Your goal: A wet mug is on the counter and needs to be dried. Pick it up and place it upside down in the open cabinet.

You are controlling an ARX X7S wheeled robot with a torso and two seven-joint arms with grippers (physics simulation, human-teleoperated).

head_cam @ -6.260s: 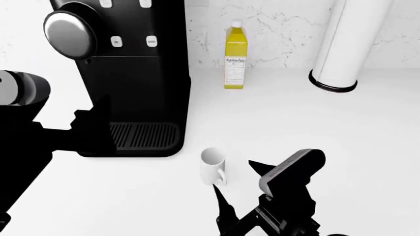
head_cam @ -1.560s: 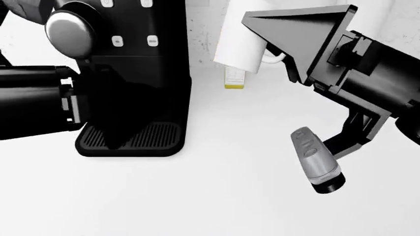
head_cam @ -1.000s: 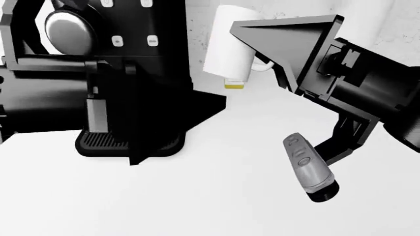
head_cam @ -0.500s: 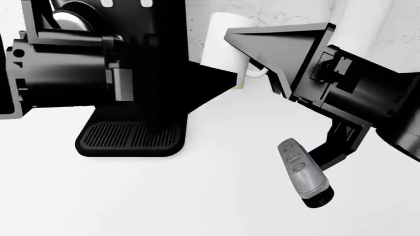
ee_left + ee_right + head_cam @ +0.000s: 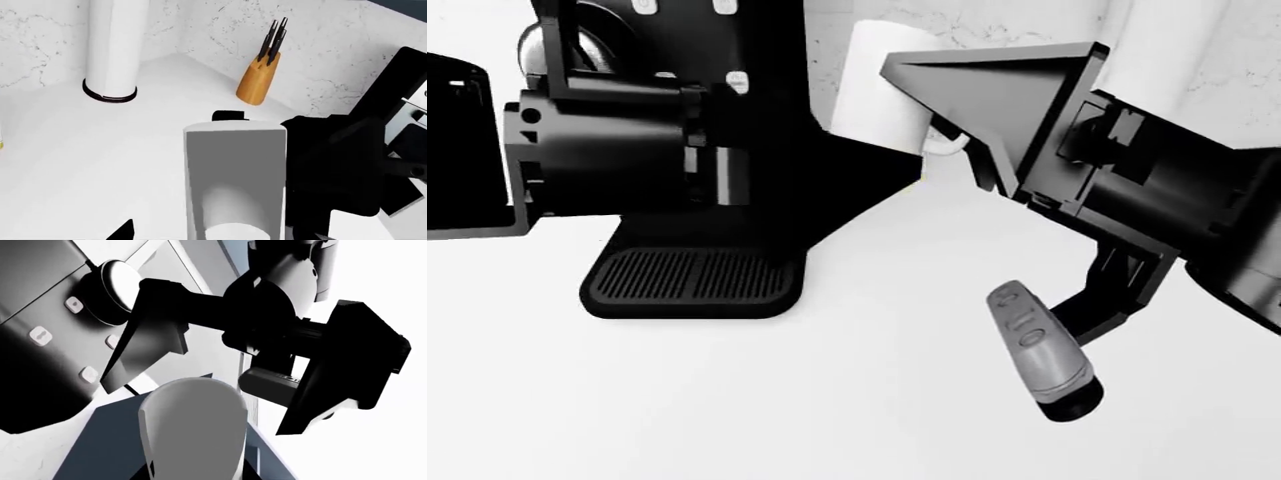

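Observation:
My right gripper [image 5: 914,100] is shut on the white mug [image 5: 881,85] and holds it in the air in front of the coffee machine, well above the counter [image 5: 827,400]. The mug's loop handle [image 5: 945,146] sticks out under the black right fingers. In the right wrist view the mug [image 5: 193,425] fills the space between the jaws. My left gripper [image 5: 861,135] reaches in from the left, open. In the left wrist view the mug [image 5: 233,175] lies between its fingers, with a gap beside the one fingertip [image 5: 123,231] that shows. The open cabinet is out of view.
A black coffee machine [image 5: 694,270] stands at the back left, behind my left arm. A tall white roll with a black base ring [image 5: 113,50] and a wooden knife block [image 5: 257,82] stand by the marbled wall. The right arm's grey link [image 5: 1041,345] hangs over the counter.
The mug has gone from the counter up into my right gripper. Over the last second my left gripper has pushed rightward until its fingers flank the mug.

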